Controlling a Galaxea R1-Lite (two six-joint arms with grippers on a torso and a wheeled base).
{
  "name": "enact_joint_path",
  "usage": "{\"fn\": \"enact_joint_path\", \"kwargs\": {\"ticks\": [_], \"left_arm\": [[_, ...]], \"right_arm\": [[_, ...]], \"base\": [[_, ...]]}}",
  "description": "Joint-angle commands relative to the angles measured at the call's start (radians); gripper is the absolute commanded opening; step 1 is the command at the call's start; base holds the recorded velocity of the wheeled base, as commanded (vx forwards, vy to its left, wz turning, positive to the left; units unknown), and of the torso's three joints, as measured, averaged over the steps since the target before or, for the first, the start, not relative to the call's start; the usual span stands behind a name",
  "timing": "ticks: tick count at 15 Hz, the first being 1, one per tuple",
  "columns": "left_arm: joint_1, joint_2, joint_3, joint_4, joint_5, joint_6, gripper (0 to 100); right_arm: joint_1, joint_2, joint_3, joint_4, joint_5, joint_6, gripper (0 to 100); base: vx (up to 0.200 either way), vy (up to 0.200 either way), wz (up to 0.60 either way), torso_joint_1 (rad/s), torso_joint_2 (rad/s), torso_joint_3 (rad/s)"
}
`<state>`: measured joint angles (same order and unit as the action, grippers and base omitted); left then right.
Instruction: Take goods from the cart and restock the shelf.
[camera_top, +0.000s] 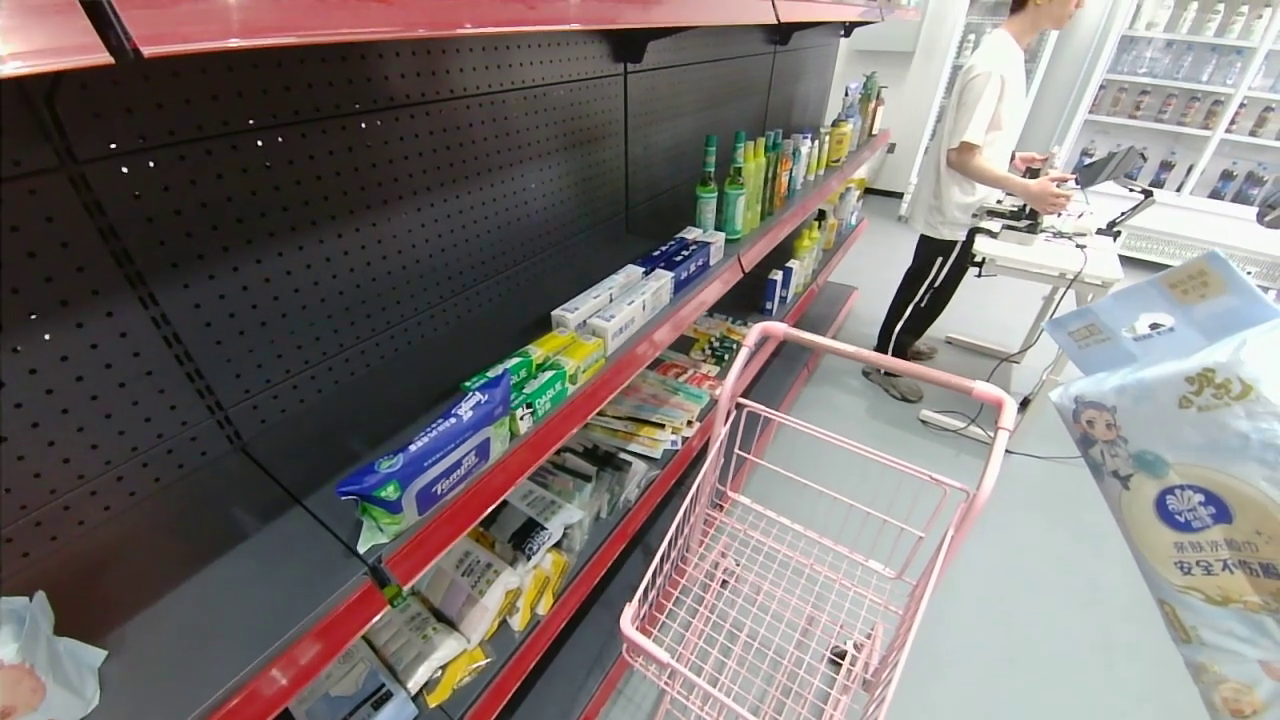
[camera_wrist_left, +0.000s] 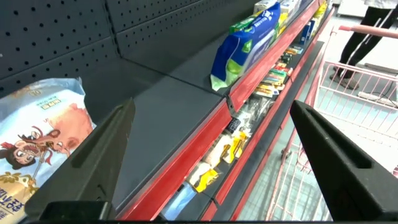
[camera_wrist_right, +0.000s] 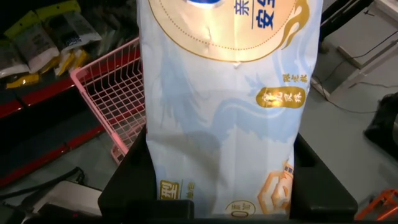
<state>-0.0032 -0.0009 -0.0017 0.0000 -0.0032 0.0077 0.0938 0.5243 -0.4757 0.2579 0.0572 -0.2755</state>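
A cartoon-printed pack (camera_wrist_left: 37, 143) lies at the left end of the grey shelf (camera_top: 230, 600); the left gripper (camera_wrist_left: 211, 112) hangs beside it over the shelf board, jaws spread wide with nothing between them; farther along lies a blue wipes pack (camera_top: 430, 470); the pink cart (camera_top: 870, 353) stands beside the shelving; right of it, the right gripper (camera_wrist_right: 221, 186) clamps a pale blue tissue pack (camera_top: 1190, 500), held in the air.

bright even store light, with glare on the tissue pack (camera_wrist_right: 221, 106).
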Motion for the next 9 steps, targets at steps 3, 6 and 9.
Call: {"fn": "enact_joint_path", "kwargs": {"ticks": [3,6,9], "left_arm": [[0.0,0.001,0.0,0.0,0.0,0.0,100],[0.0,0.001,0.0,0.0,0.0,0.0,100],[0.0,0.001,0.0,0.0,0.0,0.0,100]], "right_arm": [[0.001,0.005,0.006,0.001,0.0,-0.001,0],[0.0,0.007,0.009,0.001,-0.004,-0.011,0],[-0.002,0.007,0.011,0.001,-0.004,-0.027,0]], "base": [[0.0,0.0,0.0,0.094,-0.2,-0.103],[0.0,0.0,0.0,0.032,-0.06,-0.033],[0.0,0.0,0.6,0.002,-0.01,0.001]]}}
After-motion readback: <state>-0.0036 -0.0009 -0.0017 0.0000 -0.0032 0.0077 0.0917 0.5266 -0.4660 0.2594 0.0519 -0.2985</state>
